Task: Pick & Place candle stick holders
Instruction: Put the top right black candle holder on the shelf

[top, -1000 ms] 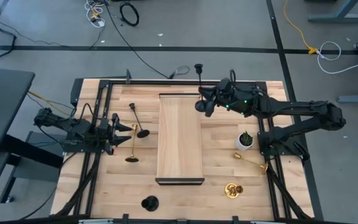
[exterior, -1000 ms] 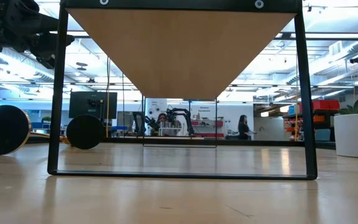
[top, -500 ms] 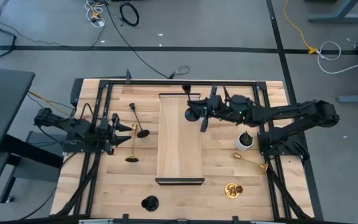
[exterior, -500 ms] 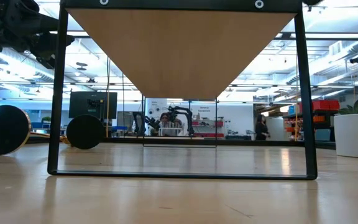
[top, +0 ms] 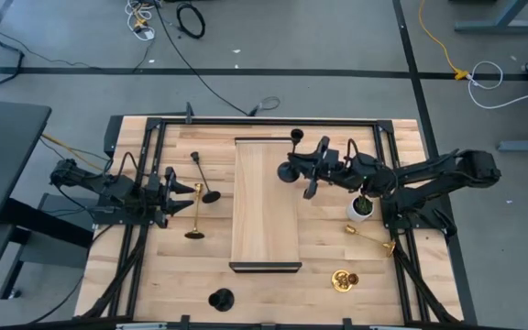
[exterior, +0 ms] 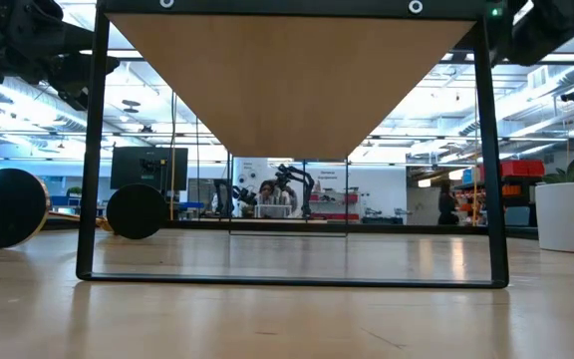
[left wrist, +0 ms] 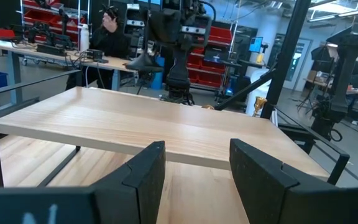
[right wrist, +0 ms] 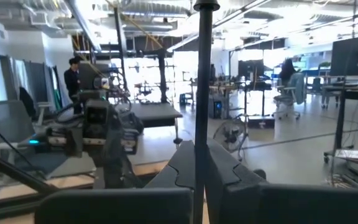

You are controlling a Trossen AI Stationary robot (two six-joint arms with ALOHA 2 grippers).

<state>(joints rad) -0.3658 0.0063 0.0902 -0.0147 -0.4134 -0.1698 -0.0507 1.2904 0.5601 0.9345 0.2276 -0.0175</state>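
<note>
1. The right pincer (top: 306,171) pinches a black candle stick holder (right wrist: 202,93) by its stem, above the raised wooden shelf (top: 266,202).
2. Carrying step, I judge; next, setting it upright on the shelf.
3. The left pincer (left wrist: 194,171) waits spread at the bench (top: 172,266) edge.

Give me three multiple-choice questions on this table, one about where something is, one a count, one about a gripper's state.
1. The pot stands:
A. on the shelf
B. beside the shelf, on the right arm's side
C. beside the shelf, on the left arm's side

2. How many gold holders show from above?
A. one
B. two
C. three

3. The right gripper is:
A. open and empty
B. shut on a black holder
C. shut on a gold holder

Answers:
1 B: the high view shows it on the tabletop by the right arm.
2 C: two lie flat, one sits near the front edge.
3 B: the right wrist view shows a thin dark stem clamped between the fingers.
</note>
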